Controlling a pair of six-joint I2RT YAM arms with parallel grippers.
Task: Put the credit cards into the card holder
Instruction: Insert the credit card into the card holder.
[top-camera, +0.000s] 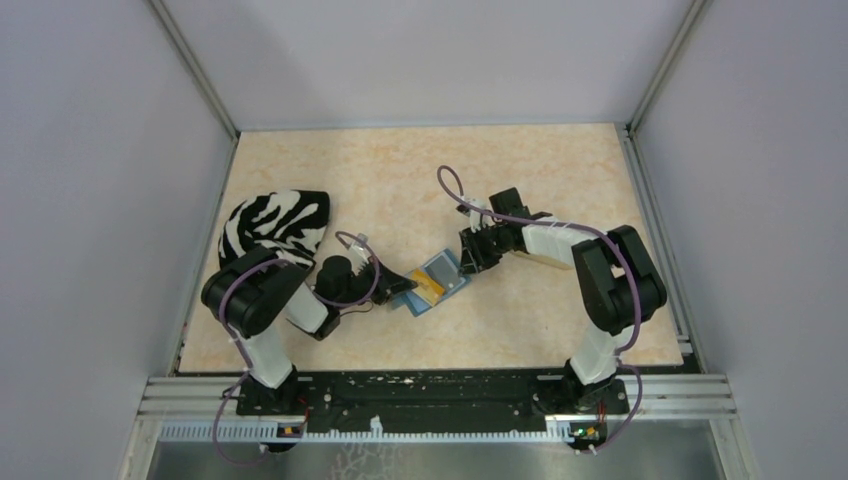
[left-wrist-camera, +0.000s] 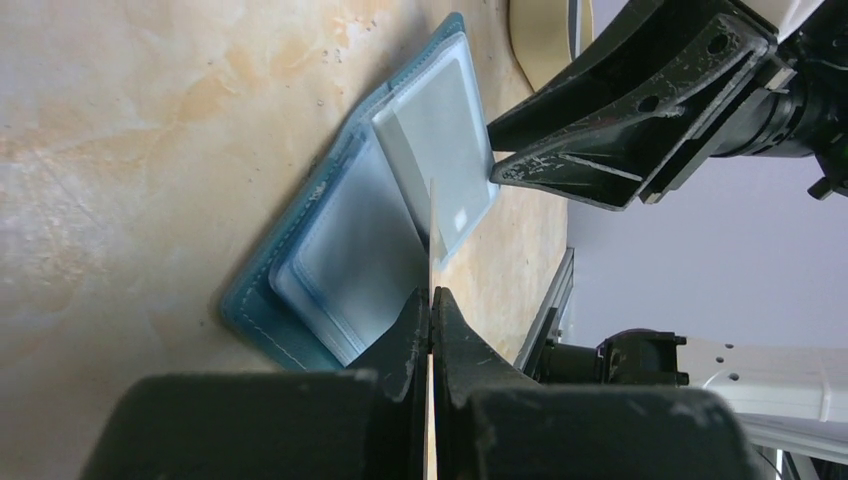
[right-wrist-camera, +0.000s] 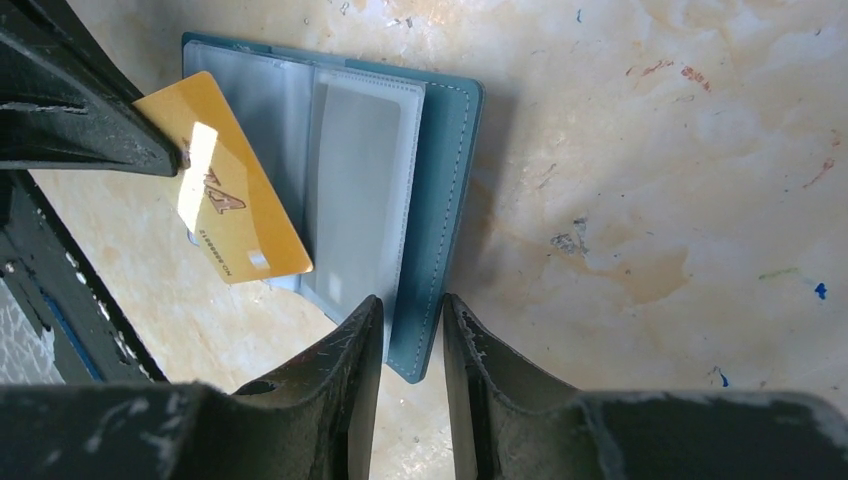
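Card holder (top-camera: 452, 285) is lying open and flat on the counter (top-camera: 380, 180), roughly in the middle between the two arms. The teal cover is down and the clear sleeves face up.

Left jaws are pinched shut on the gold card (right-wrist-camera: 225, 190), gripping it by one end. On the left wrist cam I only get it edge-on, a thin line poking out past the fingertips. The card hangs tilted over the half of the holder on that arm's side, with one corner over the sleeves. No view shows me whether that corner is inside a pocket or just above it.

Right jaws are down at the opposite side, set narrow, with the teal edge of the cover between the two fingers (right-wrist-camera: 340, 380). They look super close on both sides, but I honestly can't tell if they're clamping it.

Other stuff: a zebra-striped cloth (top-camera: 275, 225) is bunched up at the far left, well apart from the holder. A beige tray (left-wrist-camera: 535, 45) sits just behind the right arm's fingers.
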